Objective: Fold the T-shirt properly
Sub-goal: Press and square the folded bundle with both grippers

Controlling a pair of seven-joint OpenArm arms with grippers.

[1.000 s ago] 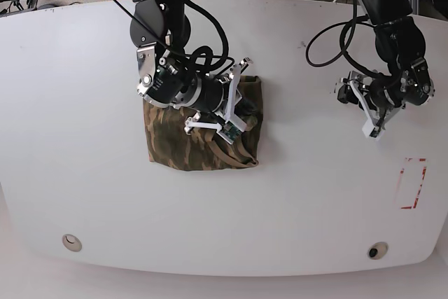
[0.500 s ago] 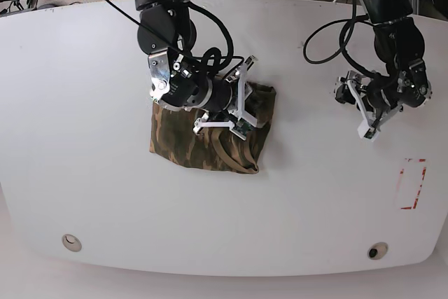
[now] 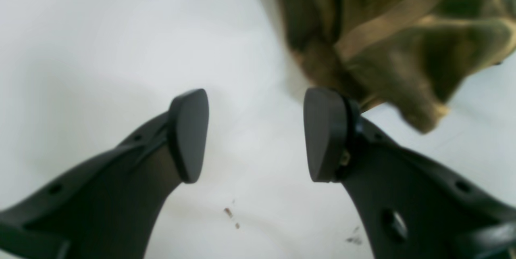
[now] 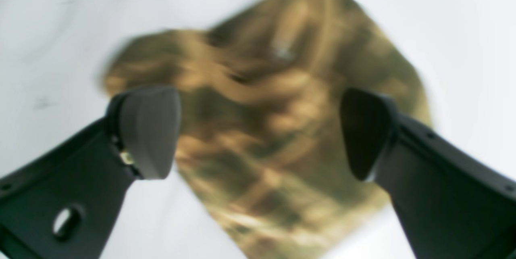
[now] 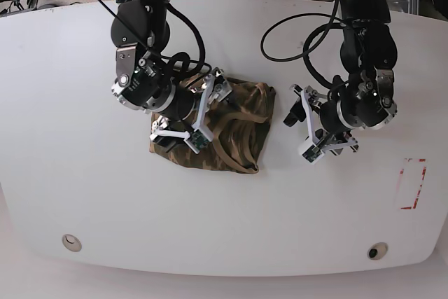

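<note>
The T-shirt (image 5: 234, 131) lies as a folded, rumpled camouflage bundle in the middle of the white table (image 5: 84, 173). My right gripper (image 5: 192, 113) hovers over the bundle's left part, open wide. In the right wrist view that gripper (image 4: 258, 130) is empty, with the blurred T-shirt (image 4: 262, 69) below its pads. My left gripper (image 5: 299, 125) is open just right of the bundle and points toward it. In the left wrist view this gripper (image 3: 256, 134) has bare table between its fingers, and the T-shirt (image 3: 383, 29) edge sits just beyond the right fingertip (image 3: 324, 134).
A red rectangle mark (image 5: 411, 183) is on the table at the right. Two small round holes (image 5: 71, 242) (image 5: 378, 251) sit near the front edge. Cables and equipment run behind the table's far edge.
My right gripper has opened and let go of the T-shirt, shifting left. The left arm has swung in from the right to the bundle's right edge.
</note>
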